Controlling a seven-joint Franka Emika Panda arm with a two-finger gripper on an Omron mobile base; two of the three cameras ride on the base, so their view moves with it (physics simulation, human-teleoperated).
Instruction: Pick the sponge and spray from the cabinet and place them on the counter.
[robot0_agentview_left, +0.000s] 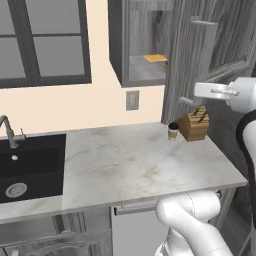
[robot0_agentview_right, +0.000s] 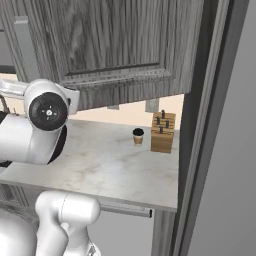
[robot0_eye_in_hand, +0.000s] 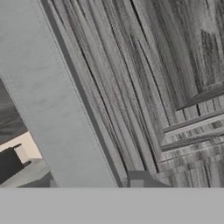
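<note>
The fingers sit hard up against the open door of the cabinet. From the hand view the wood grain is so close that I cannot tell whether they are gripping anything. In the left base view the gripper reaches leftward from the white hand and meets the lower part of a pale grey strip, the door's handle, with a fingertip on either side of it. The same strip crosses the hand view slantwise, with the door's raised panel to its right.

The cabinet hangs on the cream wall with its inside showing. On its grey shelf lies a flat yellow piece, towards the right, with a small darker bit just beside it (too small to tell whether this is the sponge or a cloth). The rest of the inside is hidden behind the door.

Below is the counter, pale marble with faint brown veins. At its back right corner a knife block stands upright, and a paper cup stands just left of it, close but apart. The black sink is set into the counter's left end, with a tap behind it. An outlet sits on the wall under the cabinet, and a dark-framed window is well to the left.
</note>
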